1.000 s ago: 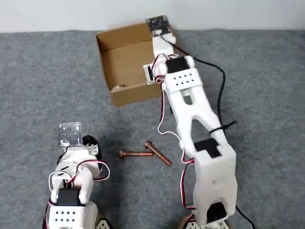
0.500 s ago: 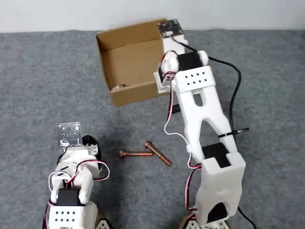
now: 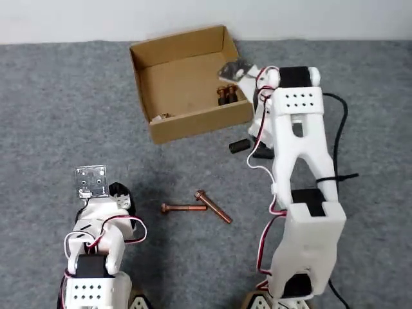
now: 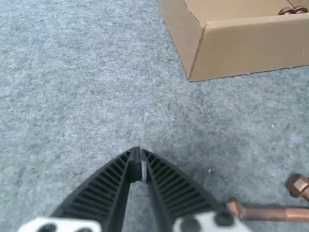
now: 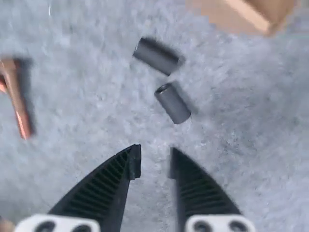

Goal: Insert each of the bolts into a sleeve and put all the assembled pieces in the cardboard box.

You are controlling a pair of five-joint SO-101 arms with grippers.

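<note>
Two bolts (image 3: 183, 207) lie mid-frame in the high view on open carpet (image 3: 64, 129). Two sleeves (image 3: 239, 145) sit just below the cardboard box's (image 3: 193, 125) lower-right corner. The left gripper (image 4: 136, 164) is closed and empty. The right gripper (image 5: 150, 162) stands slightly parted, also empty.

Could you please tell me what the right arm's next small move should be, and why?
Probably ease the right gripper forward and down over the nearer sleeve, then close on it. The gripper is open and empty, that sleeve lies just beyond its tips, and two bolts lie loose on the table, unsleeved, while assembled pieces already sit in the cardboard box.
</note>
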